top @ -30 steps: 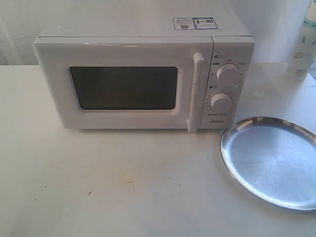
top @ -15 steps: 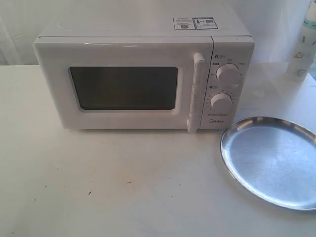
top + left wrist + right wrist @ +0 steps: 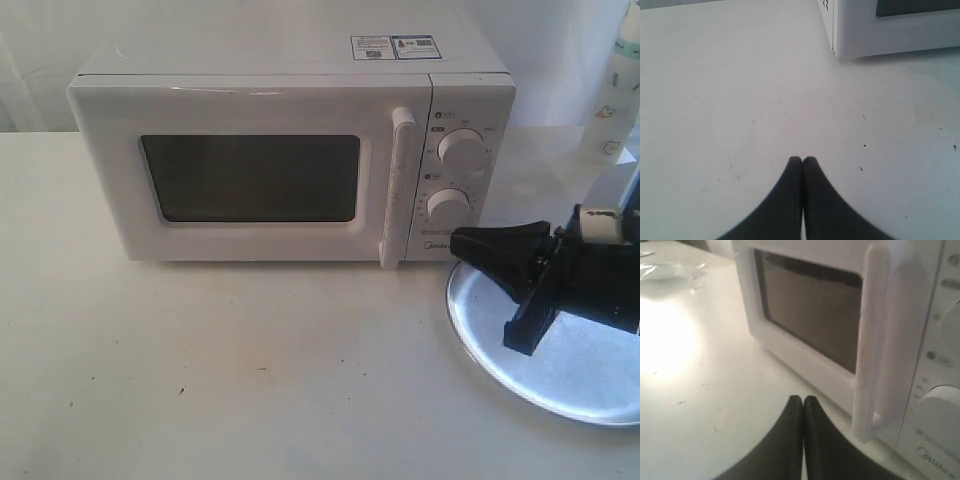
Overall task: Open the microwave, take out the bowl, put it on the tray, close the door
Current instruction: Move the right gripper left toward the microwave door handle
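Observation:
The white microwave (image 3: 270,105) stands at the back of the table, its door (image 3: 250,250) shut, with the dark window and the vertical bar handle (image 3: 397,190) facing me. The bowl is hidden. To the right lies the silver tray (image 3: 590,390). My right gripper (image 3: 457,241) hovers over the tray's left rim, shut and empty, tips pointing at the microwave's lower right corner; in the right wrist view the gripper (image 3: 803,399) sits just short of the handle (image 3: 882,340). My left gripper (image 3: 802,160) is shut over bare table, near a microwave corner (image 3: 865,35).
Two round knobs (image 3: 462,150) (image 3: 448,207) sit right of the handle. A white bottle (image 3: 612,90) stands at the back right behind the tray. The white table (image 3: 250,370) stretches in front of the microwave.
The right arm has come into the exterior view from the right and now reaches over the tray toward the microwave. The microwave and the tray have not moved.

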Tool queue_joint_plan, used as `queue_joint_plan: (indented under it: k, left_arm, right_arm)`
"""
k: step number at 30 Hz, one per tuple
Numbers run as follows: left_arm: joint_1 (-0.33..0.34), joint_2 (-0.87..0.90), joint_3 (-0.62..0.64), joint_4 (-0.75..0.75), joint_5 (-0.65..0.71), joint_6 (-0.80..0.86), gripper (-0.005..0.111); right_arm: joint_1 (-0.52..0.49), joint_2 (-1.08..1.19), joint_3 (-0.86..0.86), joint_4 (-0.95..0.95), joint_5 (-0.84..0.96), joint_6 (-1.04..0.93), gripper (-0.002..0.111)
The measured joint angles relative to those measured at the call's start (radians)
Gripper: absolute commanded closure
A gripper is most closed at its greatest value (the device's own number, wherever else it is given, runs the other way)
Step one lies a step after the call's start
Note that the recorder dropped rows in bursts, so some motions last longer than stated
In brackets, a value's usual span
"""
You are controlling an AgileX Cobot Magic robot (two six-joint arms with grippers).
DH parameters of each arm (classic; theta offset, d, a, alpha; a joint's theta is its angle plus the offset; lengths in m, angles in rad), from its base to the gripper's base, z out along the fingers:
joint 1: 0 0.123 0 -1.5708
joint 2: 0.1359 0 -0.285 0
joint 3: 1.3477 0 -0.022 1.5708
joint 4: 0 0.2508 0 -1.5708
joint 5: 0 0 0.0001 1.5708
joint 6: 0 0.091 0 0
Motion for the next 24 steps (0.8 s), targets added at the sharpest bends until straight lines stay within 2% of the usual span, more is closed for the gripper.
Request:
queue_joint_plan:
  k: [5, 10, 24]
  left_arm:
    - [0.000, 0.000, 0.000, 0.000, 0.000, 0.000, 0.107]
    - [0.000, 0.000, 0.000, 0.000, 0.000, 0.000, 0.107]
    - [0.000, 0.000, 0.000, 0.000, 0.000, 0.000, 0.107]
  right_arm:
    - [0.000, 0.117, -0.105, -0.154, -0.006, 0.045, 0.108]
    - [0.000, 0.140, -0.180, -0.265, -0.008, 0.088, 0.108]
    - [0.000, 0.208, -0.234, -0.293, -0.014, 0.084, 0.108]
